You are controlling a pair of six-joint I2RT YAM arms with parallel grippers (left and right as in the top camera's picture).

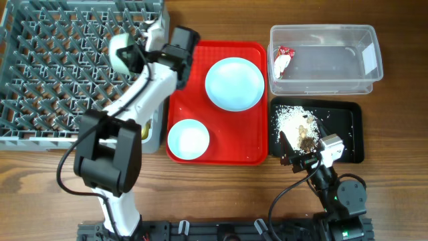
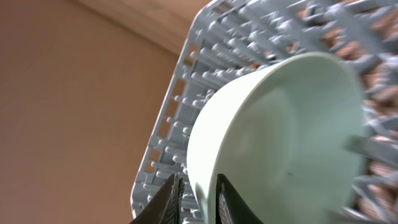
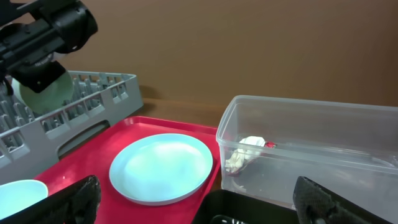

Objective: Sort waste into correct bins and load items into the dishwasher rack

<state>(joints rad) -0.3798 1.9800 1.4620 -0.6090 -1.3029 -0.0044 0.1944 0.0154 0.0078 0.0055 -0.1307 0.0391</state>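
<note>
Left pincer (image 2: 198,205) straddled the rim of the pale green bowl (image 2: 280,143), one finger on each side. Whether the fingers pinched the rim or stood just clear of it could not be told. The bowl sat tilted, almost on edge, over the pegs near the right side of the grey dishwasher rack (image 1: 60,73).

Judging from that pose, the main danger was a release before the bowl was seated between pegs. It could then roll, flop flat, or tip off the rack's right edge toward the red tray (image 1: 217,48). That tray held the plate (image 1: 234,83). A finger that caught the rim while pulling away could also drag the bowl out.

The right pincer (image 3: 205,208) stood spread wide and empty, well above the black tray (image 1: 349,134). A careless dip there could scatter the rice crumbs (image 1: 289,115) onto the tabletop (image 1: 394,194).

No writing could be read. The red-and-white wrapper (image 1: 283,61) in the clear tub (image 1: 328,29) showed only colour.
</note>
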